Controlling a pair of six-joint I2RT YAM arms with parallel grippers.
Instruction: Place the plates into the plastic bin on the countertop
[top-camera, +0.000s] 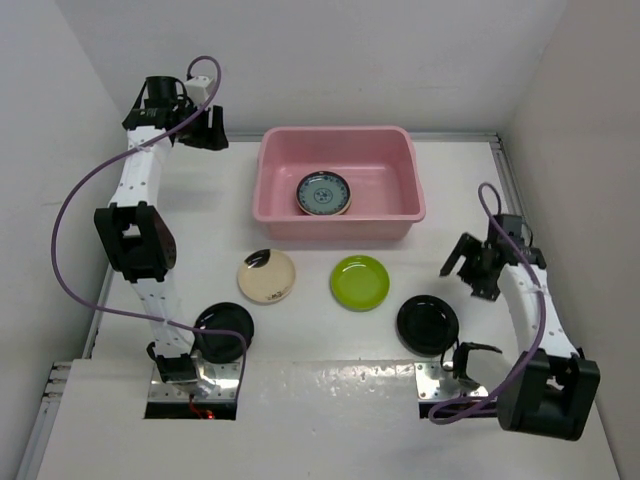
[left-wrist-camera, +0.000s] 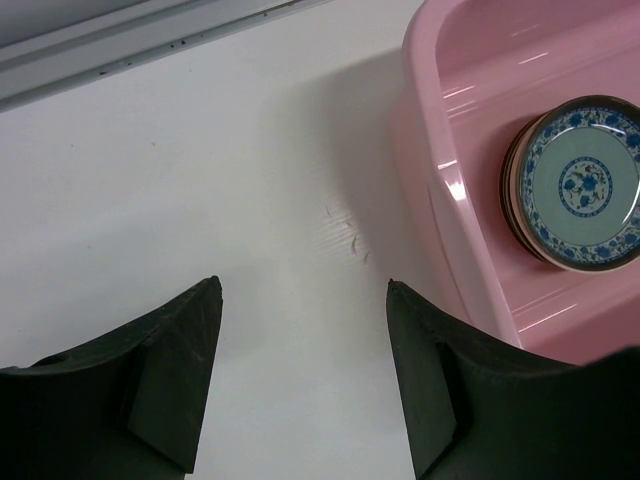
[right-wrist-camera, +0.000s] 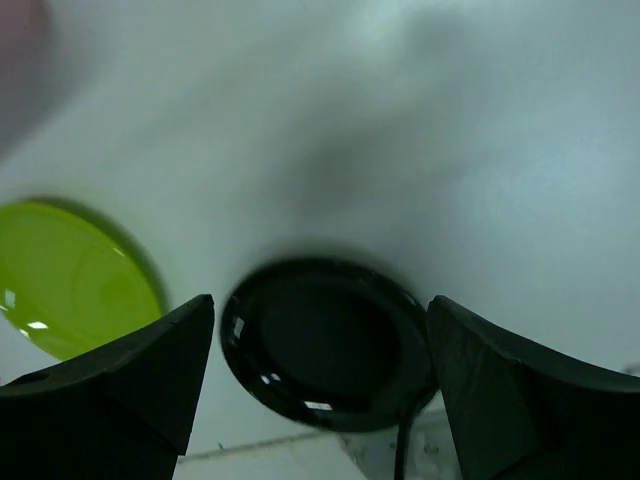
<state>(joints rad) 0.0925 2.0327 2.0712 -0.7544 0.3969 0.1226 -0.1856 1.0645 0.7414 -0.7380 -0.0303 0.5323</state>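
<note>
The pink plastic bin (top-camera: 400, 170) stands at the back middle of the white countertop (top-camera: 450, 240) and holds a small stack topped by a pale teal patterned plate (top-camera: 323, 192). It also shows in the left wrist view (left-wrist-camera: 440, 150) with the plate (left-wrist-camera: 583, 182). In front lie a cream plate (top-camera: 266, 275), a lime green plate (top-camera: 360, 282), a black plate (top-camera: 427, 323) and a second black plate (top-camera: 223, 328). My left gripper (top-camera: 207, 128) is open and empty over bare counter left of the bin. My right gripper (top-camera: 470, 268) is open above the right black plate (right-wrist-camera: 325, 340).
White walls close in the counter on the left, back and right. Raised edge strips run along the back (left-wrist-camera: 150, 40) and right side (top-camera: 505, 170). The arm bases and metal mounting plates (top-camera: 440, 380) sit at the near edge.
</note>
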